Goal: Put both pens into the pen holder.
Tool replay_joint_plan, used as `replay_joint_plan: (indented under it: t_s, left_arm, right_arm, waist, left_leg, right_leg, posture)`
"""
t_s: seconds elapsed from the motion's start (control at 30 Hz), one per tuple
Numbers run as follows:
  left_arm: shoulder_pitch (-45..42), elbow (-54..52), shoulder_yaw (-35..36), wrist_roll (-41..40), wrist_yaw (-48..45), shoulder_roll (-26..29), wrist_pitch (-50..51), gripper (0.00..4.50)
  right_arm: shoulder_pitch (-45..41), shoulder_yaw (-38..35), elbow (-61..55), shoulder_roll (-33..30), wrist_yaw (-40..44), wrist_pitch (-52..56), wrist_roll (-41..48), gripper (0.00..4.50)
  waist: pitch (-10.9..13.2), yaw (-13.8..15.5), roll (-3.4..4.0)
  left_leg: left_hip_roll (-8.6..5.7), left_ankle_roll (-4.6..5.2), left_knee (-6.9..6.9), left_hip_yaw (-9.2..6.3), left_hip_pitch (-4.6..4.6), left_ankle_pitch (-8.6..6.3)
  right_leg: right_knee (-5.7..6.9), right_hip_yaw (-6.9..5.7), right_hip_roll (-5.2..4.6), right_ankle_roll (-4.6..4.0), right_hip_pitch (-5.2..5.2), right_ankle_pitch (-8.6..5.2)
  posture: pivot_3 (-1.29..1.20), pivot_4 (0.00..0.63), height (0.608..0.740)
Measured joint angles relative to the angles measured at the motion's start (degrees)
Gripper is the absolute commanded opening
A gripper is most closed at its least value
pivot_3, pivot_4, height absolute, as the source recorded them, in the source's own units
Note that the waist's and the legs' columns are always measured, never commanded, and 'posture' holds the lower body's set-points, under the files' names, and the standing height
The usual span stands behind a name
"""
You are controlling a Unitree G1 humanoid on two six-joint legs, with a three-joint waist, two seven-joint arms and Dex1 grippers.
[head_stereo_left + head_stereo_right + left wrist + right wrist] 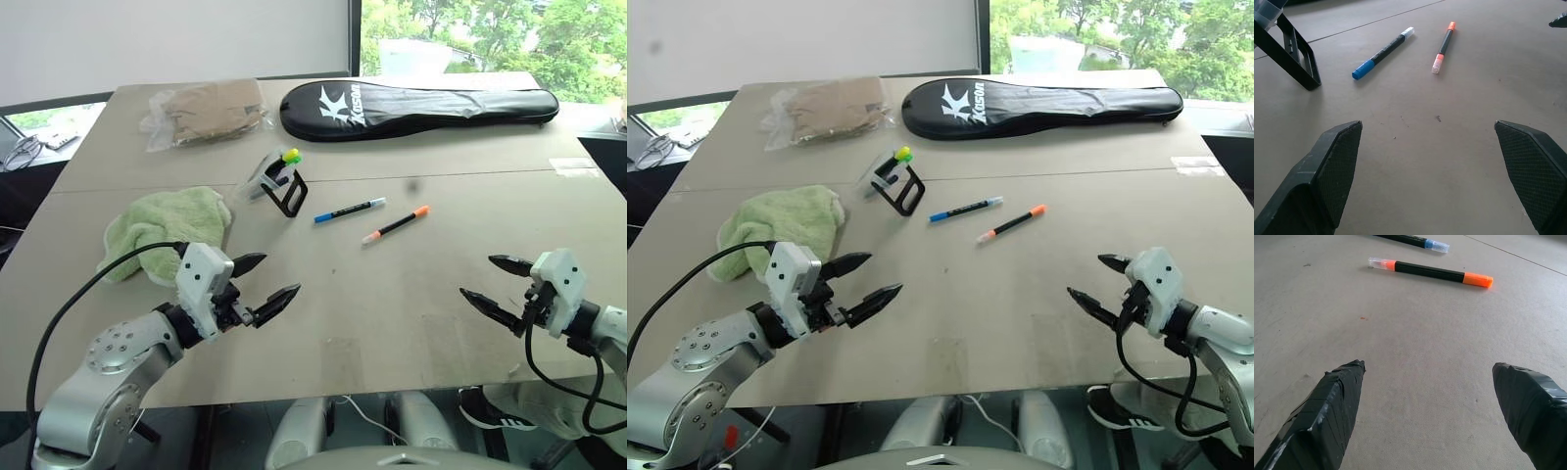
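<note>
Both two-fingered black grippers, left (259, 283) and right (500, 285), hover spread wide and empty over the matte grey-brown tabletop (392, 323), probably ready to approach, while beyond them the slim blue-ended pen (349, 211) and orange-ended pen (396, 224) lie flat just beside the small black open-frame pen holder (279, 182).

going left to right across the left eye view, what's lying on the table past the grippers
green towel → pen holder → blue-ended pen → orange-ended pen
</note>
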Motion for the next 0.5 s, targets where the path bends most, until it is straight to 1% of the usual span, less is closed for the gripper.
replay_joint_plan:
  t_s: [0.07,0.13,0.23,0.27,0.3,0.33,0.4,0.43,0.47,0.5]
  left_arm:
    - [-0.9,0.6,-0.7,0.5,-0.4,0.1,-0.2,4.50]
    - [-7.2,3.7,-4.3,1.8,-1.5,0.1,0.0,4.50]
    - [-20.9,8.5,-11.3,3.9,-1.7,0.6,3.5,4.50]
    - [-26.6,10.4,-14.1,4.6,-1.7,0.5,6.1,4.50]
    - [-29.3,11.3,-15.6,5.1,-1.5,0.5,7.6,4.50]
    - [-36.7,14.0,-20.8,7.3,-0.9,0.0,11.8,4.50]
    - [-46.5,18.2,-27.2,10.5,0.2,-2.5,17.3,4.50]
    - [-50.1,19.7,-29.4,11.4,0.5,-3.8,19.2,4.50]
    - [-54.2,22.1,-32.0,12.1,0.0,-5.5,21.6,4.50]
    - [-60.1,26.6,-35.7,12.4,-1.6,-8.1,25.4,4.50]
  right_arm:
    - [0.1,-0.2,0.0,0.2,-0.2,0.0,0.1,4.44]
    - [-1.7,-0.2,-0.4,2.0,-1.7,0.2,0.5,4.44]
    - [-3.0,0.1,-3.1,3.1,-3.1,0.9,1.3,4.44]
    - [-2.7,0.1,-3.8,3.0,-3.1,1.0,1.3,4.44]
    - [-2.6,0.1,-4.1,3.0,-3.1,1.1,1.4,4.44]
    - [-1.4,-0.7,-4.4,2.9,-3.2,1.3,1.5,4.44]
    - [-0.4,-1.4,-5.2,2.7,-3.2,1.8,1.7,4.44]
    - [0.1,-1.7,-5.7,2.6,-3.0,2.0,1.9,4.44]
    - [1.0,-2.5,-6.1,2.4,-2.8,2.0,2.2,4.44]
    - [2.2,-3.4,-6.4,2.1,-2.2,2.0,2.5,4.44]
  waist:
    - [0.0,0.0,0.00]
    - [0.0,0.3,0.01]
    - [0.0,0.9,0.01]
    - [0.0,1.0,0.00]
    - [0.0,0.9,-0.03]
    - [0.0,1.2,-0.05]
    - [0.0,1.2,-0.10]
    - [0.1,1.2,-0.13]
    - [0.1,1.2,-0.13]
    - [0.1,1.2,-0.15]
  left_leg:
    - [0.00,0.00,0.00,0.00,0.02,0.00]
    - [-0.01,-0.01,0.04,-0.12,0.01,0.01]
    - [-0.07,-0.01,0.10,-0.21,-0.01,0.01]
    - [-0.08,0.00,0.13,-0.21,-0.04,0.01]
    - [-0.08,0.00,0.14,-0.19,-0.09,0.00]
    - [-0.16,0.03,0.16,-0.20,-0.15,-0.01]
    - [-0.16,0.07,0.21,-0.14,-0.24,-0.03]
    - [-0.15,0.07,0.22,-0.12,-0.25,-0.04]
    - [-0.16,0.07,0.23,-0.12,-0.26,-0.04]
    - [-0.16,0.07,0.25,-0.12,-0.28,-0.04]
  right_leg:
    - [0.00,0.00,0.00,0.00,0.01,0.00]
    - [0.03,-0.16,0.01,-0.01,0.05,0.00]
    - [0.04,-0.26,0.01,0.00,0.12,0.00]
    - [0.02,-0.28,0.03,0.01,0.11,0.00]
    - [-0.01,-0.30,0.05,0.01,0.07,0.00]
    - [-0.01,-0.36,0.06,0.03,0.08,-0.01]
    - [0.01,-0.41,0.16,0.04,0.01,-0.01]
    - [0.01,-0.40,0.19,0.04,-0.01,-0.01]
    - [0.01,-0.42,0.18,0.05,-0.01,-0.01]
    - [0.02,-0.46,0.21,0.05,-0.01,-0.01]
  posture:
    - [0.00,0.150,0.740]
    - [0.00,0.150,0.740]
    - [0.00,0.150,0.740]
    - [0.00,0.150,0.740]
    - [0.00,0.150,0.740]
    - [0.00,0.150,0.740]
    - [0.00,0.150,0.740]
    - [0.00,0.150,0.740]
    - [0.00,0.150,0.740]
    - [0.00,0.150,0.740]
